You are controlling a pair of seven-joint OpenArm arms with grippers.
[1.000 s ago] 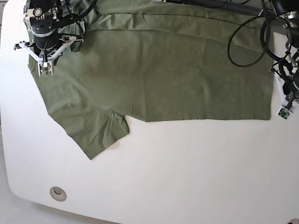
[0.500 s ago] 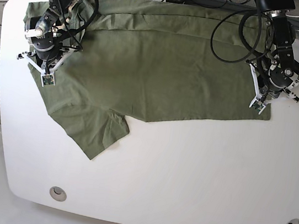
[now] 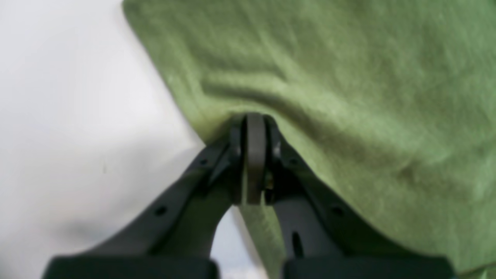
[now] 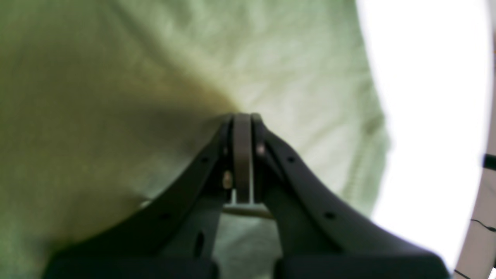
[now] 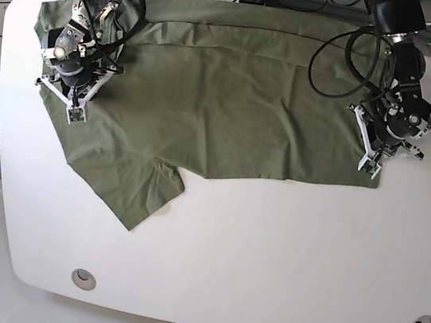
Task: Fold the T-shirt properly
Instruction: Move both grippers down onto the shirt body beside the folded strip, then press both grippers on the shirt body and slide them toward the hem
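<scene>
Both sets of jaws were pinched tight on fabric. The left gripper [image 3: 255, 128] had the shoulder-side edge of the olive-green short-sleeved cotton T-shirt [image 5: 232, 100], cloth puckering into a ridge right at the tips. The right gripper [image 4: 242, 124] was clamped on a fold near the hem end. The shirt lay spread across the far half of the white table [image 5: 266, 257], one sleeve [image 5: 135, 190] sticking out toward the near side. Looked light and floppy to me, not slippery; it'd drape and wrinkle, so grabbing at hems and corners seemed the safest bet.
</scene>
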